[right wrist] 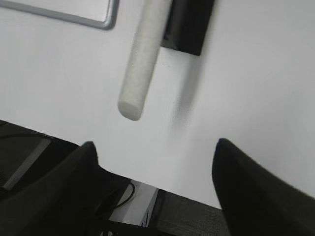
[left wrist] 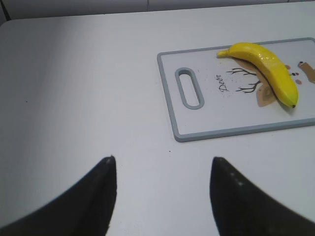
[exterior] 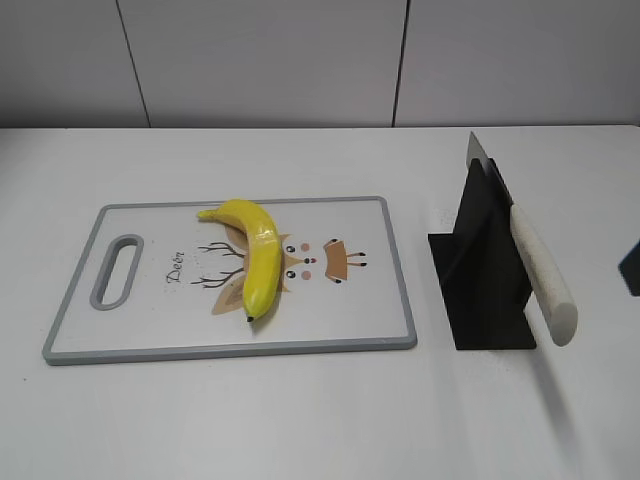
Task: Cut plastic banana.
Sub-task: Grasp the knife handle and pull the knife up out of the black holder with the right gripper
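Note:
The plastic banana (exterior: 250, 258) is glossy yellow with dark tips. It lies whole on the white, grey-rimmed cutting board (exterior: 230, 350), over a deer drawing. It also shows in the left wrist view (left wrist: 268, 70). A knife with a white handle (exterior: 545, 275) stands blade-up in a black holder (exterior: 480, 270) to the right of the board. My left gripper (left wrist: 163, 162) is open and empty over bare table, to the left of the board. My right gripper (right wrist: 156, 145) is open and empty near the table's front edge, just short of the knife handle (right wrist: 142, 64).
The board has a grey handle slot (exterior: 117, 270) at its left end. A dark part (exterior: 630, 268) shows at the right edge of the exterior view. The right wrist view shows the table's front edge with cables (right wrist: 118, 196) below it.

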Robot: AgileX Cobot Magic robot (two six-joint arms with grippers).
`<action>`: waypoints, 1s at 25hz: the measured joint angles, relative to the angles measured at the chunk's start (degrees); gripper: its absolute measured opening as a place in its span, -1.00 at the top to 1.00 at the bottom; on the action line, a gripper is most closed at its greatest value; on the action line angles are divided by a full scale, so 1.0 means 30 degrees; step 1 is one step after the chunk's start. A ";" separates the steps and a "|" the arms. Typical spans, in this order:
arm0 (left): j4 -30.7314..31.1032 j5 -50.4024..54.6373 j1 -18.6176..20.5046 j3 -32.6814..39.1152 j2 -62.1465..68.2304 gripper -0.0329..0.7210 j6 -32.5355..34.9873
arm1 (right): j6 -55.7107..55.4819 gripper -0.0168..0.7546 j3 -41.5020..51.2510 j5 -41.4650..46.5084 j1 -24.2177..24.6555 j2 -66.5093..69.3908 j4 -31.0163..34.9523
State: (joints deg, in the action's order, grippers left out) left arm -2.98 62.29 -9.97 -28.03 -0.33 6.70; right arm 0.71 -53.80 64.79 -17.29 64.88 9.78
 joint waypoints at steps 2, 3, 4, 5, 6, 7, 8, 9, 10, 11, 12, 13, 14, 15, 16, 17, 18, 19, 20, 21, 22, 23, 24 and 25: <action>0.0000 0.0000 0.0000 0.0000 0.0000 -0.58 0.0000 | -0.0477 -0.47 -0.0684 -0.0065 -0.0699 0.1064 0.0114; 0.0000 0.0000 0.0000 0.0000 0.0000 -0.58 0.0000 | -0.0731 -0.47 -0.0950 -0.0204 -0.0829 0.1580 0.0255; 0.0000 0.0000 0.0000 0.0000 0.0000 -0.58 0.0000 | -0.1083 -0.47 -0.1253 -0.0347 -0.0853 0.2063 0.0342; 0.0000 0.0000 0.0000 0.0000 0.0000 -0.58 0.0000 | -0.1414 -0.47 -0.1519 -0.0582 -0.0877 0.2538 0.0346; 0.0000 0.0000 0.0000 0.0000 0.0000 -0.58 0.0000 | -0.1663 -0.47 -0.1709 -0.0815 -0.0877 0.2943 0.0346; 0.0000 0.0000 0.0000 0.0000 0.0000 -0.58 0.0000 | -0.1948 -0.47 -0.1904 -0.1048 -0.0877 0.3413 0.0346; 0.0000 0.0000 0.0000 0.0000 0.0000 -0.58 0.0000 | -0.2175 -0.47 -0.2048 -0.1196 -0.0877 0.3806 0.0363; 0.0000 0.0000 0.0000 0.0000 0.0000 -0.58 0.0000 | -0.2400 -0.47 -0.2244 -0.1342 -0.0877 0.4295 0.0362; 0.0000 0.0000 0.0000 0.0000 0.0000 -0.58 0.0000 | -0.2535 -0.47 -0.2317 -0.1549 -0.0877 0.4812 0.0362; 0.0000 0.0000 0.0000 0.0000 0.0000 -0.58 0.0000 | -0.2723 -0.47 -0.2444 -0.1649 -0.0877 0.5360 0.0362; 0.0000 0.0000 0.0000 0.0000 0.0000 -0.58 0.0000 | -0.2901 -0.47 -0.2534 -0.1782 -0.0877 0.5922 0.0362; 0.0000 0.0000 0.0000 0.0000 0.0000 -0.58 0.0000 | -0.2986 -0.47 -0.2584 -0.1955 -0.0877 0.6398 0.0362; 0.0000 0.0000 0.0000 0.0000 0.0000 -0.58 0.0000 | -0.3058 -0.47 -0.2627 -0.2099 -0.0877 0.6960 0.0362; 0.0000 0.0000 0.0000 0.0000 0.0000 -0.58 0.0000 | -0.3096 -0.47 -0.2627 -0.2151 -0.0877 0.7524 0.0362; 0.0000 0.0000 0.0000 0.0000 0.0000 -0.58 0.0000 | -0.3142 -0.47 -0.2627 -0.2187 -0.0877 0.8007 0.0362; 0.0000 0.0000 0.0000 0.0000 0.0000 -0.58 0.0000 | -0.3209 -0.46 -0.2627 -0.2202 -0.0877 0.8581 0.0362; 0.0000 0.0000 0.0000 0.0000 0.0000 -0.58 0.0000 | -0.3293 -0.44 -0.2627 -0.2202 -0.0877 0.9125 0.0362; 0.0000 0.0000 0.0000 0.0000 0.0000 -0.58 0.0000 | -0.3370 -0.41 -0.2627 -0.2202 -0.0877 0.9644 0.0362; 0.0000 0.0000 0.0000 0.0000 0.0000 -0.58 0.0000 | -0.3412 -0.35 -0.2627 -0.2222 -0.0877 1.0044 0.0362; 0.0000 0.0000 0.0000 0.0000 0.0000 -0.58 0.0000 | -0.3461 -0.28 -0.2627 -0.2222 -0.0877 1.0448 0.0362; 0.0000 0.0000 0.0000 0.0000 0.0000 -0.58 0.0000 | -0.3509 -0.15 -0.2627 -0.2222 -0.0877 1.0775 0.0362; 0.0000 0.0000 0.0000 0.0000 0.0000 -0.58 0.0000 | -0.3531 -0.03 -0.2627 -0.2222 -0.0877 1.0967 0.0362; 0.0000 0.0000 0.0000 0.0000 0.0000 -0.58 0.0000 | -0.3574 0.16 -0.2627 -0.2241 -0.0877 1.1067 0.0362; 0.0000 0.0000 0.0000 0.0000 0.0000 -0.58 0.0000 | -0.3652 0.38 -0.2627 -0.2256 -0.0877 1.1067 0.0382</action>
State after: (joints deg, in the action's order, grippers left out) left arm -2.98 62.29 -9.97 -28.03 -0.33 6.70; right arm -10.25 -61.68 58.02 -19.92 98.08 10.93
